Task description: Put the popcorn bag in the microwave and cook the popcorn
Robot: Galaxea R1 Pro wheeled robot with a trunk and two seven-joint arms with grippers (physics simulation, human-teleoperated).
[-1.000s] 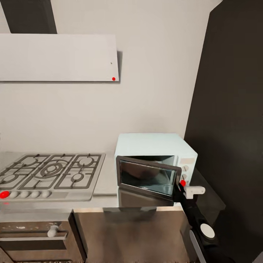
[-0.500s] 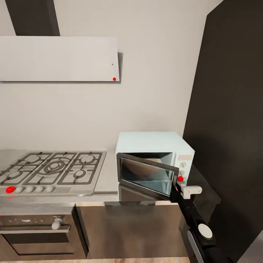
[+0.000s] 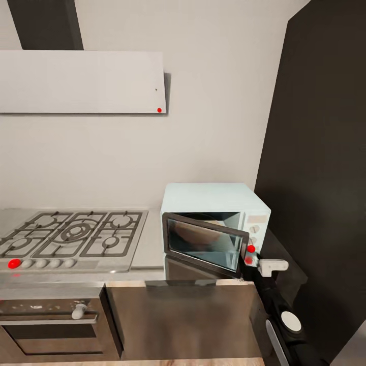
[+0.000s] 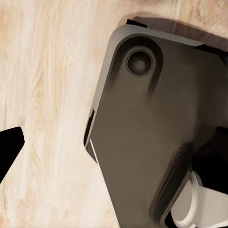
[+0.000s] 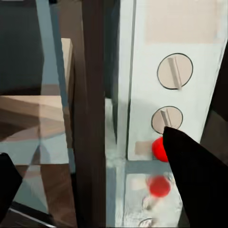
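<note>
— Where's the right gripper (image 3: 250,258)?
— At the microwave (image 3: 215,201)'s knob panel, beside its half-open door (image 3: 206,244), jaws parted, holding nothing.
— The left gripper (image 4: 7,149)?
— Over the wooden floor, holding nothing. A tan shape sits inside the microwave.

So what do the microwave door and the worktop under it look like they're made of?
The microwave door looks like dark glass in a black frame: the microwave's inside shows through it. The countertop looks like brushed steel, grey with a soft sheen and a blurred reflection below the door. It is a render, so both are guesses.
</note>
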